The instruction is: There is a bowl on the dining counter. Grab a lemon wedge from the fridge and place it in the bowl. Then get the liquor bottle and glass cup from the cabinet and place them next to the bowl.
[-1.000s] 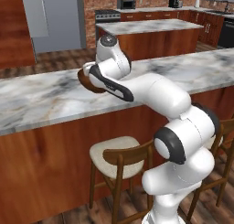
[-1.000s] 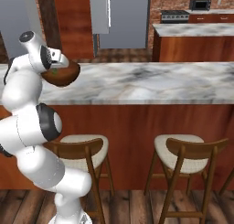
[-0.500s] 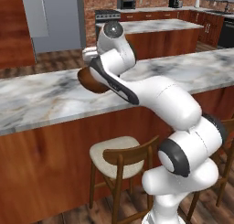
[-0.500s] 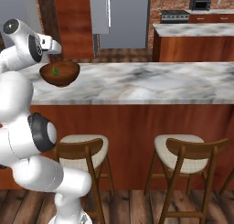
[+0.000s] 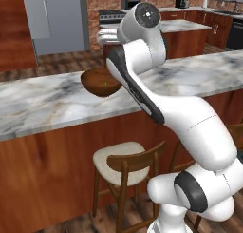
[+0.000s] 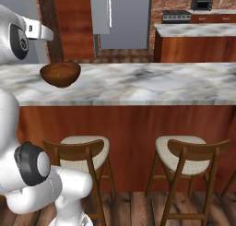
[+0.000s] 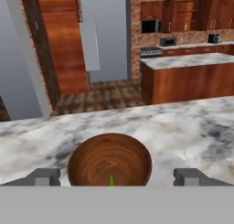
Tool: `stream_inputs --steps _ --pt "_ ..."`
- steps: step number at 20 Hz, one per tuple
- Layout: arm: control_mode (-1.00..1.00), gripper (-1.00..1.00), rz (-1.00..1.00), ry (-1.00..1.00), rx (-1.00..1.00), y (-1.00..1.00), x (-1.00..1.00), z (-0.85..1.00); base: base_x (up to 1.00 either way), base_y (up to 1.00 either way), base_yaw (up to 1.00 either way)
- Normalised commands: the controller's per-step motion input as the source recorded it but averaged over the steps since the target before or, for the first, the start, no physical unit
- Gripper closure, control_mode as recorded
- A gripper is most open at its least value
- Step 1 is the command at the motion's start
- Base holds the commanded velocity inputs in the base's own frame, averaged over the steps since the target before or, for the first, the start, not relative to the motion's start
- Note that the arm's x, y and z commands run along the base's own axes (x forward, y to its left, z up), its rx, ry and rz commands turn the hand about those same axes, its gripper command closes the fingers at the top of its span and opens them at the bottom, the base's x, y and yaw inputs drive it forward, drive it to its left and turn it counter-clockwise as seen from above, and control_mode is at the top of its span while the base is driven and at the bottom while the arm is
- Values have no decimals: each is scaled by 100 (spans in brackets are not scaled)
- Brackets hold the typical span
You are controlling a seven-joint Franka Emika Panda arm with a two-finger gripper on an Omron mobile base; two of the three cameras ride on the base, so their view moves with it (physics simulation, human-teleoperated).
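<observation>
Now I read the jaws [image 7: 114,176] as spread wide and empty above the bowl [image 7: 109,159] on the worktop [image 7: 183,127], the wedge [image 7: 111,180] lying inside it, so the drop looks complete.

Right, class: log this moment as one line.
gripper: open, above bowl | lemon wedge: in bowl | bowl: on dining counter

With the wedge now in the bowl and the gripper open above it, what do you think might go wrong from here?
1. The open gripper is already raised well clear of the bowl; only a low sideways move might clip the rim and slide it along the dining counter.
2. The lemon wedge is tiny; a knocked bowl might tip it out.
3. The bowl sits around the middle of the counter's depth in the left base view, so only a long push toward the stools might drop it.
</observation>
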Motion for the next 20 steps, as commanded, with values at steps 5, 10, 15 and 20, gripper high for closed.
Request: stream_inputs --steps 5,10,15,20 --pt "-100 -100 -1 6 4 -61 -100 39 0 0 0" --pt "-100 -100 -4 24 3 -47 -100 8 0 0 0" --pt "-100 -100 -8 47 0 -16 -70 -20 0 0 0" --pt "-100 -100 -10 49 -1 -17 -26 -42 0 0 0"
